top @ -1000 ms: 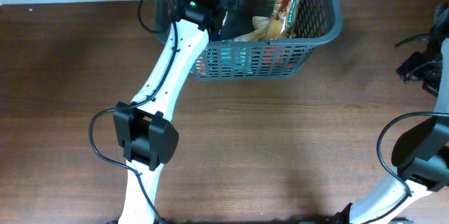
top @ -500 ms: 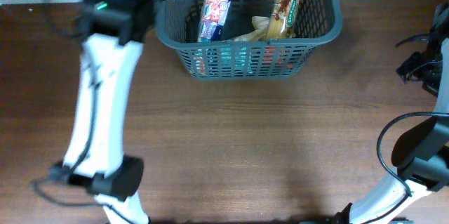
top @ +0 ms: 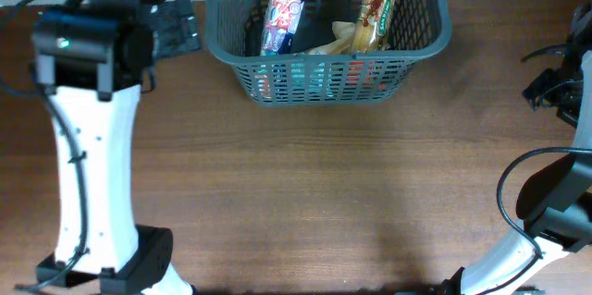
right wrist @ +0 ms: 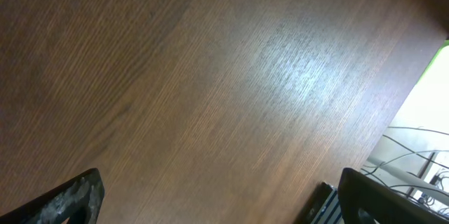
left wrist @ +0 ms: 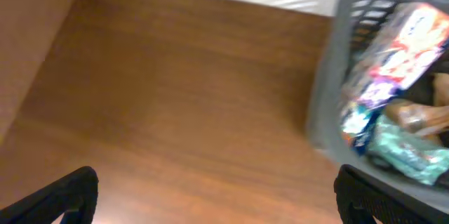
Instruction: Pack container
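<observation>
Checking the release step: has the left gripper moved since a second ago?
Yes: the left gripper was inside the container; now it is outside, left of it.

Our left arm (top: pixel 88 165) rises from the near left and runs straight to the far left, where its wrist sits. The left gripper (left wrist: pixel 214 196) has its jaws spread wide, with nothing between them. Our right arm (top: pixel 555 212) is folded at the right edge. The right gripper (right wrist: pixel 224 196) also stands wide apart and empty.
</observation>
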### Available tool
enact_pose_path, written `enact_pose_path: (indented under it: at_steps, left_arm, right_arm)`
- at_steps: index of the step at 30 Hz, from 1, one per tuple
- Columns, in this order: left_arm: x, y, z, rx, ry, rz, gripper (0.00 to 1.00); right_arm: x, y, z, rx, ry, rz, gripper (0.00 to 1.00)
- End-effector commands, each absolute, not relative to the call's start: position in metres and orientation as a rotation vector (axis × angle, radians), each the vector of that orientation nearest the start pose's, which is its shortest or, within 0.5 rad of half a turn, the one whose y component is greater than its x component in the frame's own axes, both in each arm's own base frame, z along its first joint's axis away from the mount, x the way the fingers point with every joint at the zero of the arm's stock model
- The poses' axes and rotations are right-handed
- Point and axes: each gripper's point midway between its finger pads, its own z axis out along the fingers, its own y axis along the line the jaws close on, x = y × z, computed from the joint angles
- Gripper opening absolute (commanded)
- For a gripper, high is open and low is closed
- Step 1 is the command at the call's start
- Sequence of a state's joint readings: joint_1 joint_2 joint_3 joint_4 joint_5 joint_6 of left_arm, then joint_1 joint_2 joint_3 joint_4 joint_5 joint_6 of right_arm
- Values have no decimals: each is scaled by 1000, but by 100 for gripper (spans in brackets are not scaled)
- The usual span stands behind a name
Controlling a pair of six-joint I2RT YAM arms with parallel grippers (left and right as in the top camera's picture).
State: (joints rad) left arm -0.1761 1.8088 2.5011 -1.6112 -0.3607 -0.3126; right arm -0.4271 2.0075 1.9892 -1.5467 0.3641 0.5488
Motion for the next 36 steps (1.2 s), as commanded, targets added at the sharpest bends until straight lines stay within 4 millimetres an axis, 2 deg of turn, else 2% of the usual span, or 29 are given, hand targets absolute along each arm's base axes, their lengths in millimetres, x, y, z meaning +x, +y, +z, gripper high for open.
enact_pose_path:
  at_steps: [1,3,7,8,10,14,15,18,25,32,36]
  left_arm:
    - [342,18,414,-357,2344,260,99]
    - [327,26,419,-380,2341,266,99]
    - [303,21,430,-371,2317,173,99]
    - [287,18,433,-358,2311,130,99]
    - [271,16,429,-352,2322,112,99]
    - [233,20,397,-478,2381,88,99]
    - [216,19,378,-522,2415,69,99]
    - [192,12,350,-509,2424,-10,99]
    - [162,8,324,-480,2308,-98,99]
    - [144,10,280,-497,2441,-52,99]
    - [134,11,267,-503,2507,-27,99]
  right_arm:
    - [317,-214,175,1457,2691,-564,99]
    - [317,-214,175,1457,2691,-564,99]
    - [317,-214,175,1457,2691,-564,99]
    - [317,-214,175,1457,2691,-564,99]
    - [317,-214,175,1457,2691,-564,99]
    - [317,-214,175,1457,2691,-564,99]
    - [317,-214,175,1457,2691,-564,99]
    - [317,-214,175,1457,2691,-564,99]
    - [317,-214,175,1457,2691,-564,99]
    - [317,-214,175,1457,2691,-564,99]
    - [317,-214,175,1457,2691,-564,99]
